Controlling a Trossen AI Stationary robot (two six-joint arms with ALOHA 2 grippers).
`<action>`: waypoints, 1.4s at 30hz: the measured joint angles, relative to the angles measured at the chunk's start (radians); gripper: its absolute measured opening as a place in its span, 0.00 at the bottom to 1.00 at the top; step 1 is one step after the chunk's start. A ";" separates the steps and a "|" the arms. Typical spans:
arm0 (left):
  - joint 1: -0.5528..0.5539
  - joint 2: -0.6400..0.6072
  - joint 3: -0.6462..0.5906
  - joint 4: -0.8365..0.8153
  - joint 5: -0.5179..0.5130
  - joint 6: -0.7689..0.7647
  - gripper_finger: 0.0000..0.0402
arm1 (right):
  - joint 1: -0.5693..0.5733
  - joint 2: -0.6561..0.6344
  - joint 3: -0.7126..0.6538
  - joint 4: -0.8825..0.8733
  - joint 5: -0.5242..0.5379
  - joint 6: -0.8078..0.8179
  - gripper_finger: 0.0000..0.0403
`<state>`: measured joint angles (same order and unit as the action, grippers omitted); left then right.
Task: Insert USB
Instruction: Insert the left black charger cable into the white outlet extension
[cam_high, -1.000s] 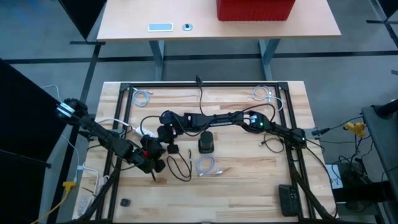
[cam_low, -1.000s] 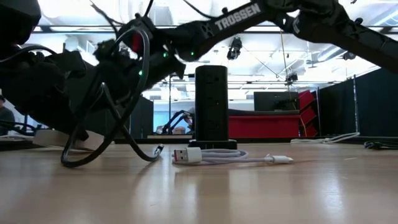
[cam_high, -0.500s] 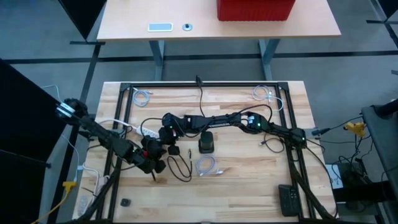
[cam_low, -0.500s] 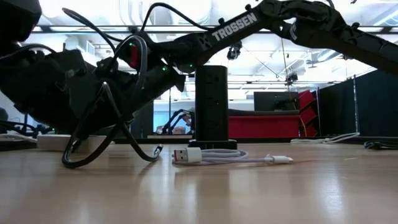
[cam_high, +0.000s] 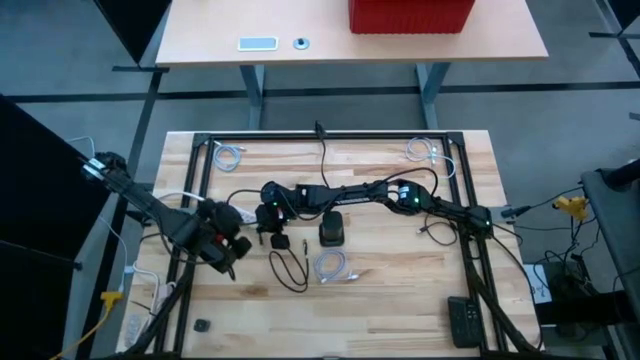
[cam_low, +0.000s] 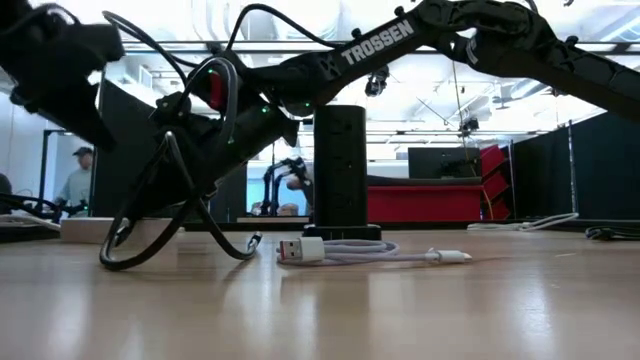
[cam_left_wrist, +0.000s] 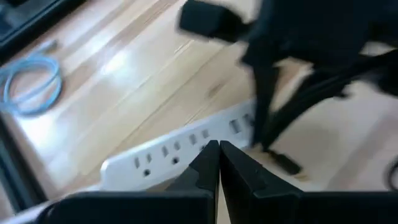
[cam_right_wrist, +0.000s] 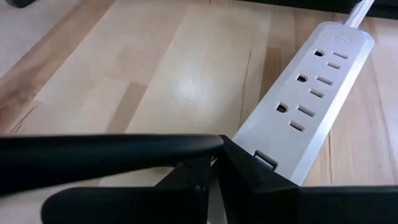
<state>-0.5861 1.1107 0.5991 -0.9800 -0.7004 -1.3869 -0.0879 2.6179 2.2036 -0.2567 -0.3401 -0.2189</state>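
Note:
My right gripper (cam_high: 270, 213) reaches across the table and is shut on a black USB cable (cam_right_wrist: 93, 152) right at the end of a white power strip (cam_right_wrist: 317, 93), beside its USB port (cam_right_wrist: 264, 160). The cable's loop (cam_high: 290, 268) rests on the table with its lower bend (cam_low: 130, 258) on the wood. My left gripper (cam_left_wrist: 217, 155) is shut and hovers above and short of the power strip (cam_left_wrist: 180, 149); in the low view its arm (cam_low: 60, 60) is up off the table. My right gripper pinches the black cable between its two shut fingers (cam_right_wrist: 249, 174), close to the cable's end; the plug itself is hidden by the fingers. The fingers slant down toward the power strip's end. The cable (cam_low: 215, 80) arches up from the hold and hangs slack in a loop down to the table.
A black tower power strip (cam_high: 331, 230) stands upright mid-table. A white USB cable (cam_low: 370, 252) lies coiled in front of it, plug (cam_low: 298, 249) on the wood. Small cable coils lie at the far corners (cam_high: 228, 155) (cam_high: 420, 150). A remote (cam_high: 463, 320) sits near the right near corner.
My left gripper has lifted off the table by the cable loop and drawn back toward the table's left edge, staying shut. My right gripper with the cable has sunk a little toward the power strip, then held still.

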 joint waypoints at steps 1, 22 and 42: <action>-0.001 -0.006 0.002 -0.041 -0.004 -0.033 0.00 | 0.000 0.000 0.000 0.000 0.000 -0.002 0.01; -0.001 -0.030 -0.313 0.335 -0.278 -0.121 0.00 | 0.000 -0.007 -0.002 -0.009 0.001 -0.002 0.01; -0.002 0.029 -0.414 0.527 -0.276 -0.137 0.00 | 0.007 -0.176 -0.005 -0.165 0.062 -0.081 0.01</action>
<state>-0.5876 1.1398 0.1856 -0.4527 -0.9760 -1.5237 -0.0805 2.4421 2.1983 -0.4214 -0.2785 -0.2996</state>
